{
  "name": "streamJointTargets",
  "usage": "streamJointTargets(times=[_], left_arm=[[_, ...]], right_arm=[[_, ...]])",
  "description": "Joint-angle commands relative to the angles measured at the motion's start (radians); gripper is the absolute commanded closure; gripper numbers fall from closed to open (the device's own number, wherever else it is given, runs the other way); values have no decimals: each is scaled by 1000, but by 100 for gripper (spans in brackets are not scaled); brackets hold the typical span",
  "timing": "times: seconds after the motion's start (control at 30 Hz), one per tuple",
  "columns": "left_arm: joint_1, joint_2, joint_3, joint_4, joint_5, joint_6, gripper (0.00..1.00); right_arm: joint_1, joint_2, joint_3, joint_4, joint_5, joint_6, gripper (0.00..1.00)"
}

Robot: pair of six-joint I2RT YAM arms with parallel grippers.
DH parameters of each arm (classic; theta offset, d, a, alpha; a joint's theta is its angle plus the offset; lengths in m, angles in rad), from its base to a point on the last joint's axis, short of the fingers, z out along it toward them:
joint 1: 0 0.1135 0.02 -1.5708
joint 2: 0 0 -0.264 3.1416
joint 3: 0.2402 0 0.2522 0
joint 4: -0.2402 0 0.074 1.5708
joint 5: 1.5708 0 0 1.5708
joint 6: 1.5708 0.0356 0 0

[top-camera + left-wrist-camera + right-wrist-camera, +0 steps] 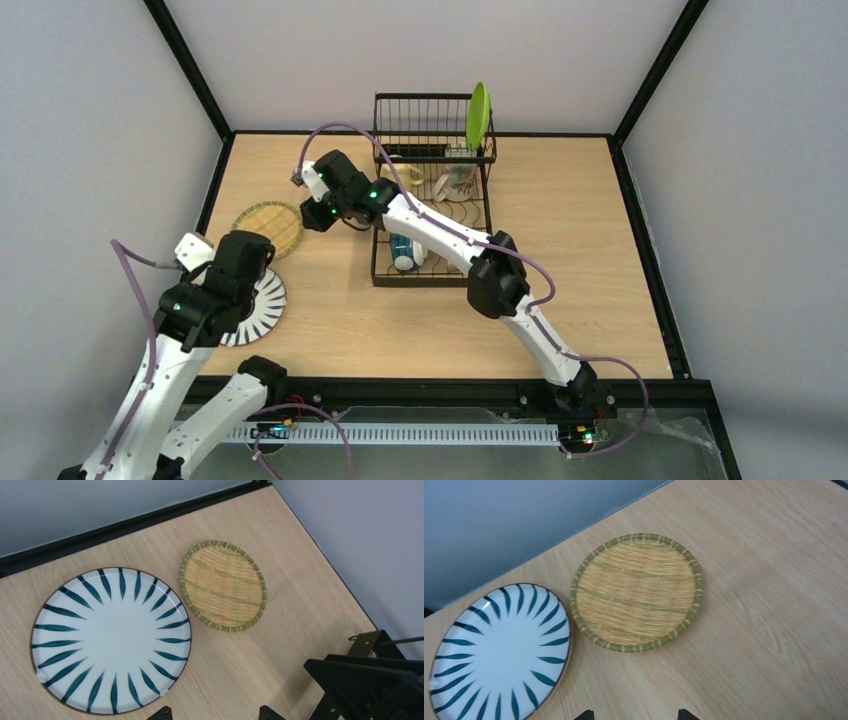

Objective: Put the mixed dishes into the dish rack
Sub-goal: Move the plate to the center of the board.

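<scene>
The black wire dish rack [432, 281] stands at the back middle. The lime green plate [478, 115] stands upright in its tall section. The pale yellow mug [400, 175], a white-inside bowl [458, 183] and the blue bowl [405, 250] lie in the rack. The tan woven-look plate [268, 228] [223, 586] [636, 592] and the teal-striped white plate [264, 308] [111, 640] [499, 647] lie flat on the table to the left. My left gripper [250, 262] [215, 716] is open and empty above the striped plate. My right gripper [318, 215] [636, 716] is open and empty just right of the woven plate.
The right arm [450, 240] reaches across the rack's front part. Its black wrist [370, 685] shows at the lower right of the left wrist view. A black frame [215, 180] edges the wooden table [580, 260], with grey walls behind.
</scene>
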Motion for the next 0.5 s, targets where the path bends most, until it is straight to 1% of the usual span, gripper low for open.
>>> streamJointTargets(times=[0.0, 0.13, 0.2, 0.33, 0.4, 0.47], left_arm=[[5, 54, -41, 109, 47, 46, 1], [12, 129, -52, 189, 84, 39, 1], [35, 169, -64, 231, 124, 30, 1], [87, 237, -113, 320, 212, -14, 1], [97, 272, -135, 358, 216, -34, 1], [112, 300, -145, 383, 210, -41, 1]], right_arm=[[3, -99, -52, -17, 119, 14, 6], [3, -281, -249, 17, 203, 52, 6], [6, -375, -351, 29, 239, 67, 6], [49, -565, -571, 76, 298, 60, 6], [66, -654, -665, 103, 299, 58, 6], [73, -752, -750, 135, 268, 62, 6]])
